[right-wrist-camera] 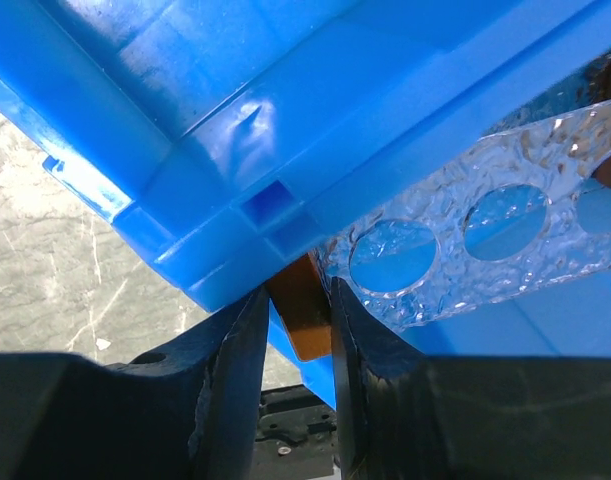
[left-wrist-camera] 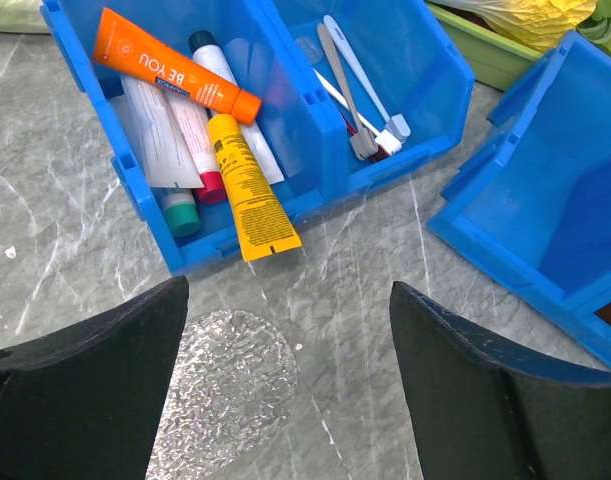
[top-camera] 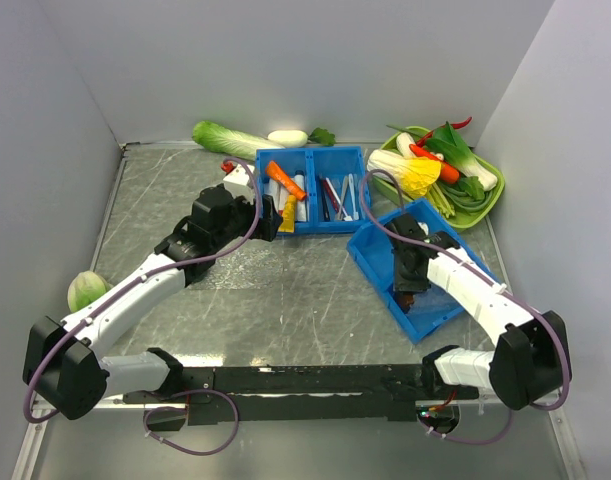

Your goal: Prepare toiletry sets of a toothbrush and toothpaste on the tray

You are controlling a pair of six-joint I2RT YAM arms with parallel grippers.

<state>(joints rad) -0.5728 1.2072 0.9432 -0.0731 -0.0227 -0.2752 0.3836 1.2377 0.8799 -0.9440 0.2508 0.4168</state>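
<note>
A yellow toothpaste tube [left-wrist-camera: 250, 190] and an orange one [left-wrist-camera: 175, 65] lie with white tubes in the left compartment of a blue divided bin [left-wrist-camera: 315, 190]. They also show in the top view, yellow [top-camera: 287, 213] and orange [top-camera: 284, 180]. Toothbrushes lie in the right compartment, with a dark red one [top-camera: 324, 199] among them. My left gripper [left-wrist-camera: 288, 300] is open and empty, just short of the bin, over a frosted round clear patch [left-wrist-camera: 225, 385]. My right gripper [right-wrist-camera: 297, 300] is shut on a small brown block [right-wrist-camera: 307, 310] inside a tilted blue bin [top-camera: 375, 260], beside clear textured plastic with round holes [right-wrist-camera: 485, 240].
A green dish [top-camera: 490, 205] of vegetables stands at the back right. A long cabbage [top-camera: 230, 138] and a white vegetable [top-camera: 287, 137] lie by the back wall. A round green vegetable [top-camera: 85, 290] sits by the left wall. Grey walls close three sides.
</note>
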